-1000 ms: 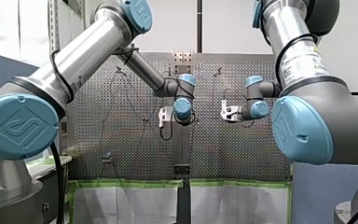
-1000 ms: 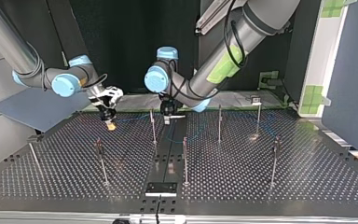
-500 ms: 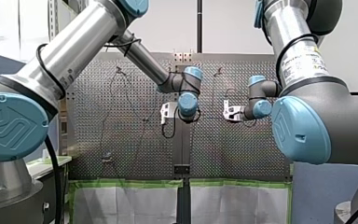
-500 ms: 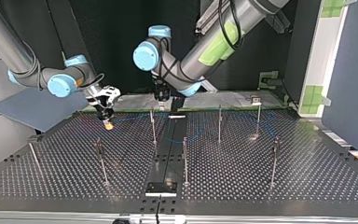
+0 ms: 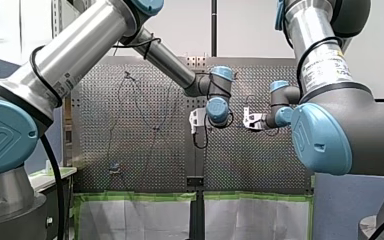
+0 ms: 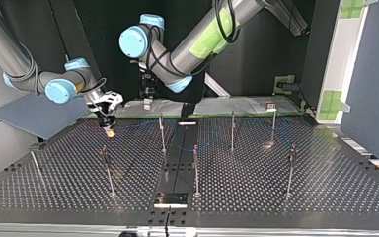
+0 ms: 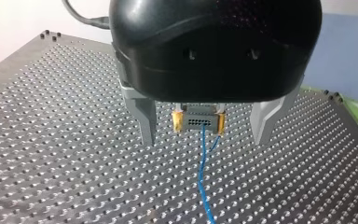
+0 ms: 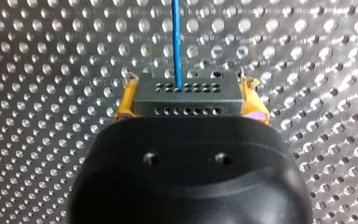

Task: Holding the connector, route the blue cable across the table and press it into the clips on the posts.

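Blue cable (image 8: 176,42): leaves the holed face of the grey connector (image 8: 186,95) and runs straight ahead of my right gripper (image 8: 189,105), away over the plate.

Connector long axis lies crosswise, from one yellow pad (image 8: 125,106) to the other. Its holed face points away from the gripper body. Right gripper is clamped on the connector's two short ends.

Top view: right gripper sits at left of frame, above mid-height, pointing down at the table with the connector at its tip. Touching the plate or just over it: cannot tell.

My left gripper (image 7: 204,140): metal fingers (image 7: 144,119) spread wide, nothing between them. In its wrist view the connector and yellow pads sit beyond the gap between those fingers, with the cable coming towards the camera.

Surface: perforated metal table (image 6: 276,192), regular hole grid, with thin upright posts (image 6: 196,170) standing on it. Green tape (image 5: 140,196) runs along its lower edge in the front view.

Room: white wall at the top of the front view; dark backdrop behind the arms in the top view.

Writing: white label (image 5: 325,64) on my right arm (image 5: 350,125), print too small to read. Blue joint caps (image 5: 10,137) carry an embossed logo mark.
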Robot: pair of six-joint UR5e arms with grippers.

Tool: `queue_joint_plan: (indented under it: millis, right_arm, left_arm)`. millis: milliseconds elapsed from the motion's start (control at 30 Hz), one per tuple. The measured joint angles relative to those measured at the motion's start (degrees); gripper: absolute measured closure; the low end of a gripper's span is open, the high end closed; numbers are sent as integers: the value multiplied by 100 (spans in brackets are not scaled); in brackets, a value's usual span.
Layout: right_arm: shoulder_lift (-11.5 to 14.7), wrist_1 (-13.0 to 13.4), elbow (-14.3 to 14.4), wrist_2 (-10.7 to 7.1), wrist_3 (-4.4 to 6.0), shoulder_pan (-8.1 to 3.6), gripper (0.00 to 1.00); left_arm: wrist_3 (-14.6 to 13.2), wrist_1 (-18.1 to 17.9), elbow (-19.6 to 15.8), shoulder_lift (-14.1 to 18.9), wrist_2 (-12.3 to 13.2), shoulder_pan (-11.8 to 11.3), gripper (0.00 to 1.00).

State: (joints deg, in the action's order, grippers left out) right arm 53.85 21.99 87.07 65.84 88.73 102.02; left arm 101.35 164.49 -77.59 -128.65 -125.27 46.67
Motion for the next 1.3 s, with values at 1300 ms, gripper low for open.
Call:
queue_joint_plan:
  millis: [1300]
  right_arm:
    - [0,8,7,-62,-3,-5,100]
  left_arm:
    - [676,561,2002,-1184,-602,-13,0]
